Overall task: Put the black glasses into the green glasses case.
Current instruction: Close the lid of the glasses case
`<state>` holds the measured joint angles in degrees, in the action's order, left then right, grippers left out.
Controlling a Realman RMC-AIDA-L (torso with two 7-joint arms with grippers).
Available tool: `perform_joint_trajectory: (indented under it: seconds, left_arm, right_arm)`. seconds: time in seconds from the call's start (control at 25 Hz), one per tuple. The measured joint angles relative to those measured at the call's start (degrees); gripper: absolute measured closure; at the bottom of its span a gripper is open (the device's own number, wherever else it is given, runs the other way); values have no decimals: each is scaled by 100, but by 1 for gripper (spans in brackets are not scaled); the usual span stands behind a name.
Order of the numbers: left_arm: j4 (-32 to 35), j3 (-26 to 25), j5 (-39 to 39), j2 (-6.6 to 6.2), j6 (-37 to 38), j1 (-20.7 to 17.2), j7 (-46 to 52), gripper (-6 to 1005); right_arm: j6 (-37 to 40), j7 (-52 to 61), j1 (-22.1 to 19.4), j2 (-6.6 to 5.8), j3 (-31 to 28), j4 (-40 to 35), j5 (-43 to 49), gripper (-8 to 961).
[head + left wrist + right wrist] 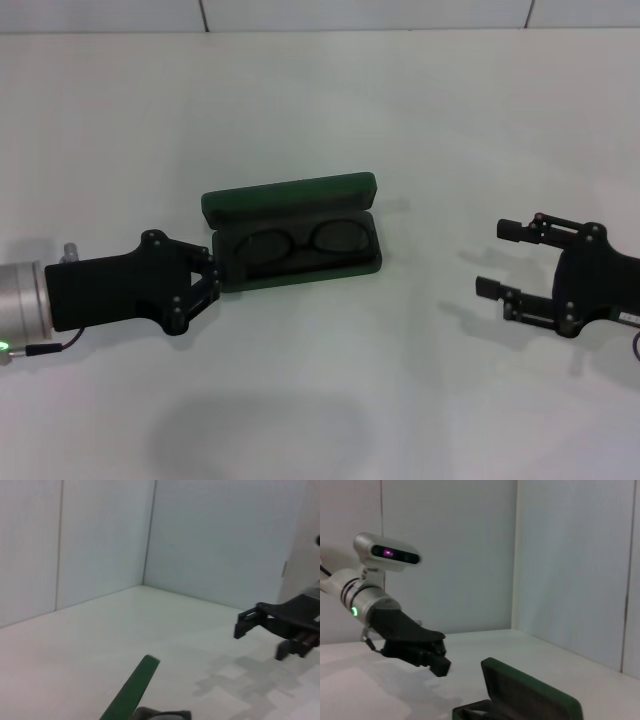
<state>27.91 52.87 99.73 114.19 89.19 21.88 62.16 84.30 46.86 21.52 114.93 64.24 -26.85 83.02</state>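
The green glasses case (290,195) lies open at the middle of the white table, lid raised at the back. The black glasses (300,243) lie inside its lower tray, lenses side by side. My left gripper (213,273) is shut, its tips at the case's left end; I cannot tell whether they touch it. My right gripper (502,259) is open and empty, well to the right of the case. The left wrist view shows the lid's edge (132,692) and the right gripper (262,640) farther off. The right wrist view shows the case lid (530,695) and the left gripper (439,666).
The white table (320,400) spreads all round the case. Pale wall panels (100,540) stand at its far side. My left wrist camera and left arm (370,600) show in the right wrist view.
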Motion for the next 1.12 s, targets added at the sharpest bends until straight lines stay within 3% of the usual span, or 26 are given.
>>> perform_joint_trajectory:
  seconds: [0.08, 0.16, 0.6, 0.84, 1.12]
  left_arm:
    - [0, 6, 7, 27, -125, 7, 65, 988]
    - [0, 4, 7, 55, -226, 15, 103, 988]
    - [21, -10, -29, 185, -996, 157, 410, 988]
    - [9, -31, -59, 201, -1440, 208, 555, 988]
    - [50, -393, -127, 236, -1686, 229, 558, 987]
  right_arm:
    - [-6, -97, 8, 25, -1, 84, 0, 458]
    - [-6, -102, 12, 32, -2, 123, 0, 225]
    - [41, -92, 10, 47, 54, 156, -2, 138]
    - [47, -98, 10, 56, 114, 160, -2, 139]
    - [53, -106, 10, 56, 115, 163, -3, 140]
